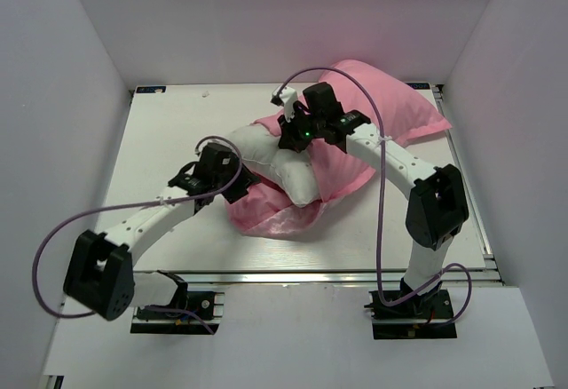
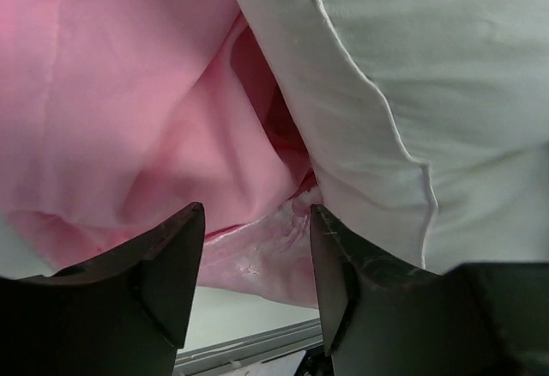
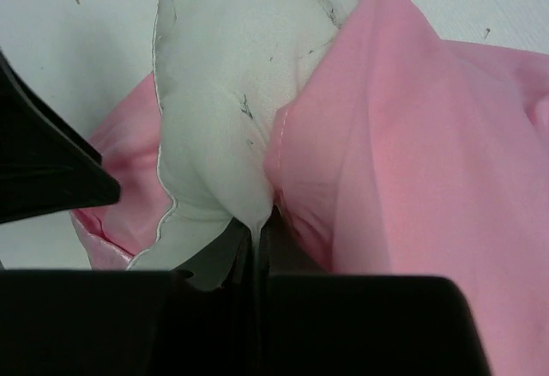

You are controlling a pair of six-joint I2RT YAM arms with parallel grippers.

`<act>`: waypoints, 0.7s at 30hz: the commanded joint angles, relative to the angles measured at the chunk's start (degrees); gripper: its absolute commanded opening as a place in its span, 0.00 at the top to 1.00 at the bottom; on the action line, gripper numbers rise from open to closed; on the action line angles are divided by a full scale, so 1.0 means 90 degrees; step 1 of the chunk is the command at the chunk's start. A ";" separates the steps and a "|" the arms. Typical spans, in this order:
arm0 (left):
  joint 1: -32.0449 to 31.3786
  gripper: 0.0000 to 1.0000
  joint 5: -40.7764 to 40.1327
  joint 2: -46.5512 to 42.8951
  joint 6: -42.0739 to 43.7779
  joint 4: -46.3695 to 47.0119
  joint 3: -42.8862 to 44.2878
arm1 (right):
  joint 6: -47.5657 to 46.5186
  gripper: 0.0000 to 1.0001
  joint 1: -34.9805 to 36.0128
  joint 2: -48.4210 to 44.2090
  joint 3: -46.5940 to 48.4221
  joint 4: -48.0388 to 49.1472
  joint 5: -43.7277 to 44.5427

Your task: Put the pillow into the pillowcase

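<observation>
The right arm point(image 1: 399, 162) and the left arm point(image 1: 151, 216) reach over the white tabletop point(image 1: 177, 123). On it lies the pink pillowcase point(image 1: 390, 109), plump at the far right and crumpled near the centre. The white pillow point(image 1: 284, 162) juts left from its mouth. The right fingers point(image 3: 279, 251) are clenched on the pillow's edge beside the pink hem. The left fingers point(image 2: 163, 264) are spread apart at the pillowcase's near hem.

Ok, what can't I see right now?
Top view: the right arm covers where the pillow enters the pillowcase.
Right wrist: folds hide whether the right fingers pinch pillowcase as well as pillow.
Left wrist: the pillowcase opening is lost in shadowed folds; frame edges crop both.
</observation>
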 commanded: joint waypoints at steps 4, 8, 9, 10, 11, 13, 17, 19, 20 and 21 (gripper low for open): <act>-0.0393 0.36 0.0090 0.0883 -0.0549 0.0472 0.0575 | 0.0211 1.00 -0.0143 -0.0179 0.0239 0.0120 0.0073; -0.0510 0.36 -0.0018 0.1380 -0.0842 0.0677 0.0576 | 0.0319 1.00 -0.0143 -0.0218 0.0248 0.0140 0.0024; -0.0520 0.36 -0.0018 0.1469 -0.0862 0.0745 0.0595 | 0.0367 1.00 -0.0143 -0.0218 0.0268 0.0150 0.0005; -0.0549 0.36 -0.0018 0.1556 -0.0872 0.0707 0.0711 | 0.0387 1.00 -0.0143 -0.0218 0.0268 0.0150 -0.0005; -0.0578 0.37 -0.0211 0.1722 -0.0863 0.0610 0.0770 | 0.0407 1.00 -0.0143 -0.0218 0.0307 0.0140 -0.0015; -0.0588 0.39 -0.0232 0.1850 -0.0853 0.0541 0.0868 | 0.0417 1.00 -0.0143 -0.0218 0.0346 0.0130 -0.0025; -0.0589 0.51 -0.0408 0.2055 -0.0804 0.0521 0.0820 | 0.0495 1.00 -0.0153 -0.0218 0.0463 0.0101 -0.0083; -0.0589 0.65 -0.0486 0.2192 -0.0794 0.0569 0.0800 | 0.0514 1.00 -0.0153 -0.0228 0.0453 0.0101 -0.0074; -0.0589 0.71 -0.0506 0.2231 -0.0785 0.0637 0.0800 | 0.0514 1.00 -0.0153 -0.0228 0.0444 0.0082 -0.0064; -0.0598 0.78 -0.0535 0.2270 -0.0785 0.0657 0.0810 | 0.0505 1.00 -0.0153 -0.0237 0.0424 0.0091 -0.0015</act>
